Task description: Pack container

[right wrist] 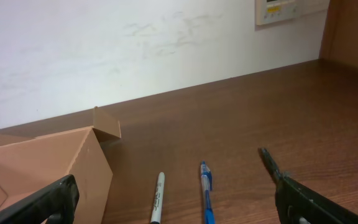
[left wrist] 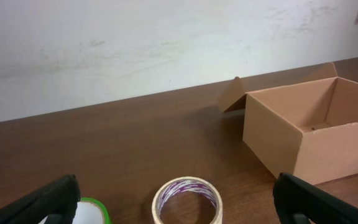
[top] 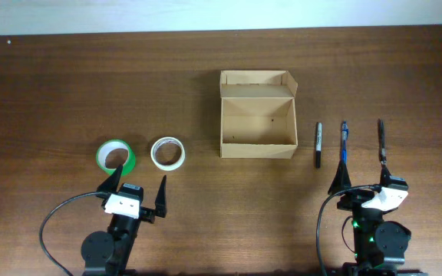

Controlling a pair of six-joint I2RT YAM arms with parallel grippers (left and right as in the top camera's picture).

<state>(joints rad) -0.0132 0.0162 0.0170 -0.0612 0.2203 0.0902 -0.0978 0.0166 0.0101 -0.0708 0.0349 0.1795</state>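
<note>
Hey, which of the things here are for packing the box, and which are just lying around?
For the job, likely:
box
green tape
white tape
marker
blue pen
dark pen

Just there:
wall panel, off the table

Tan container (top: pixel 257 151); green tape roll (top: pixel 131 160) (pale inner ring); cream tape roll (top: pixel 155 153); black marker (top: pixel 318 144); blue pen (top: pixel 344 143); dark brown wood-grain table (top: pixel 90 84)

Two rolls of tape lie just ahead of the left claw (top: pixel 140 178): one green roll (top: pixel 131 161) and one whitish roll (top: pixel 168 165). Ahead of the right claw (top: pixel 361 172) are three writing things: one black marker (top: pixel 318 144), one blue pen (top: pixel 344 143) and one dark pen (top: pixel 381 140). One cardboard box (top: pixel 257 126) sits farther out between both claws.
</note>
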